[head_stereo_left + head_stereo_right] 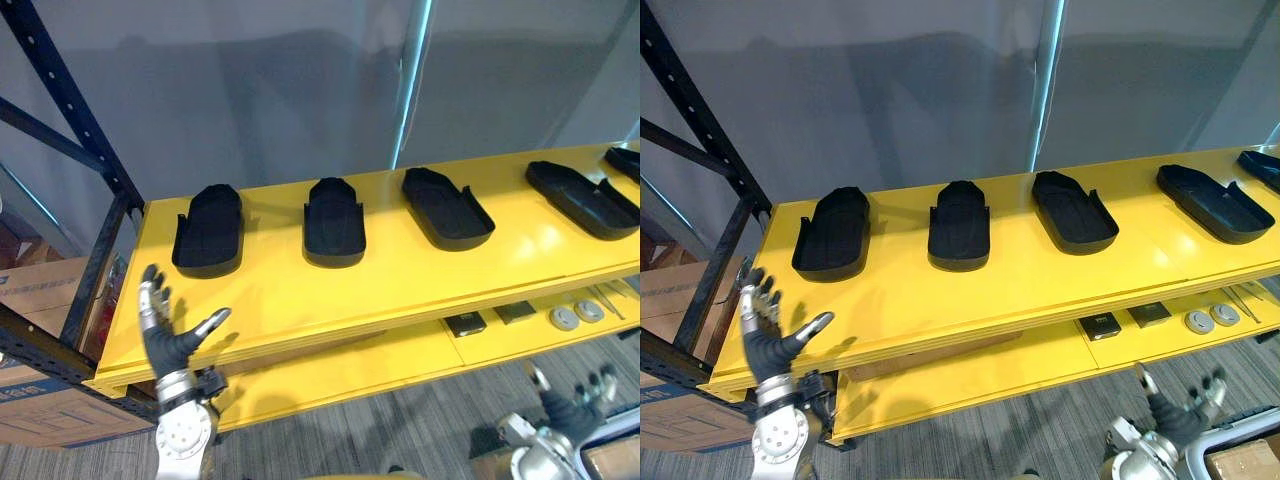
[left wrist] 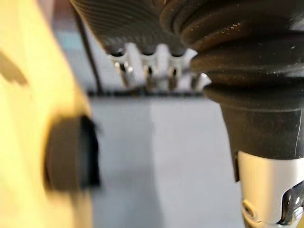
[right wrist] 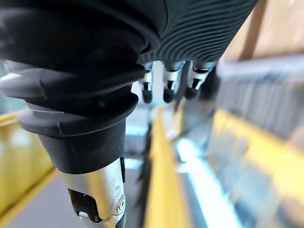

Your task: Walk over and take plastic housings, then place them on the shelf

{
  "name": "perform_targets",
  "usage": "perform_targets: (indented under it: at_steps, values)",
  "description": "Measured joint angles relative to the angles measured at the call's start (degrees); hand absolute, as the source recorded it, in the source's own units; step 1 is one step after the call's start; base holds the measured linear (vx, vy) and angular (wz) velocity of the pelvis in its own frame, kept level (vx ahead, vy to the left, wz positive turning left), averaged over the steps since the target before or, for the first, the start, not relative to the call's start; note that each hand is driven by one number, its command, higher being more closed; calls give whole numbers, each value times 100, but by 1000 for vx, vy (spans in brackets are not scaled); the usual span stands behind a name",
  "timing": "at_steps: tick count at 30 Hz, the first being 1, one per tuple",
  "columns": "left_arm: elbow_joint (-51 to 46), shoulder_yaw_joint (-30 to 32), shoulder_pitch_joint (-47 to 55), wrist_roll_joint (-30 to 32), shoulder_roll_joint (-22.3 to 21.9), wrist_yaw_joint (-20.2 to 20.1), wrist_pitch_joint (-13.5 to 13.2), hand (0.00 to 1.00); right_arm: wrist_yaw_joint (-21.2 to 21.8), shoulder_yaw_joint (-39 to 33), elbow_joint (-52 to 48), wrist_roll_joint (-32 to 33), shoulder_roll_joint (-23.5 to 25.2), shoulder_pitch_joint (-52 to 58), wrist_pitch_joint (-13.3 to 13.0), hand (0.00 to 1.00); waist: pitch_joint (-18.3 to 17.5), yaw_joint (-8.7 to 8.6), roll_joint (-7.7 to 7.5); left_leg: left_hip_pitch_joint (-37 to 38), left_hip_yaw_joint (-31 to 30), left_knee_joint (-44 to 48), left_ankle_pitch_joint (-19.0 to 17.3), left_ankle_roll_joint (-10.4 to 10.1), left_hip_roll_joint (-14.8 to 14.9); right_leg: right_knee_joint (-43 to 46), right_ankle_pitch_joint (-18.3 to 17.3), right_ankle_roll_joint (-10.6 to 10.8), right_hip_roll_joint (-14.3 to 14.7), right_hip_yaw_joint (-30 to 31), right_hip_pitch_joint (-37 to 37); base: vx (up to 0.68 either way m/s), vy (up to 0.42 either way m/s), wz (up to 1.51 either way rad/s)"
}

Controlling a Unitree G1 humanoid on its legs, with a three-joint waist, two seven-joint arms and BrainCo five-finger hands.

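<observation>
Counting five black plastic housings (image 1: 446, 208), lying in a row along the yellow shelf (image 1: 300, 290). Counting two round discs (image 1: 564, 318) and two small dark boxes (image 1: 465, 323) on the lower shelf (image 1: 350, 375), just beyond the right hand (image 1: 575, 405). Spreading the left hand (image 1: 165, 335) wide, holding nothing, at the shelf's front edge, with the nearest housing (image 1: 210, 232) lying just past its fingertips, not touching. Spreading the right hand too, empty, well apart from the housings.

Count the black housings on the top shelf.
5: first housing far left, then second housing, third housing, fourth housing, and fifth housing cut off at the right edge. More may lie beyond.
</observation>
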Motion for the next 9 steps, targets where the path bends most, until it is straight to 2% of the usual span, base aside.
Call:
perform_targets:
  at_steps: [3, 5, 7, 9]
  values:
    - [799, 454, 218, -2, -321, 658, 7, 0, -203, -286, 692, 358, 156, 90, 55, 0, -64, 25, -49, 7, 209, 1, 1, 0, 101, -32, -61, 1, -1, -289, 186, 9, -25, 40]
    - [1504, 753, 380, 18, -555, 1086, -2, 0, -208, -357, 1262, 692, 230, 101, 256, 0, -82, 115, -67, 20, 329, 2, 37, -6, 164, 4, -129, 10, -2, -456, 274, 10, -27, 38]
    - [1889, 853, 487, 30, -704, 1214, -5, 0, -206, -378, 1681, 782, 250, 110, 374, 0, -84, 223, -65, 66, 337, 2, 90, -4, 171, 23, -164, -12, -6, -491, 307, 23, -12, 15]
    - [2531, 828, 608, 332, -717, 1197, -4, 0, -147, -299, 2278, 1144, 300, 44, 596, 0, -68, 349, -101, 125, 334, 2, 113, -4, 145, 43, -282, -17, -57, -665, 475, 14, -10, 28]
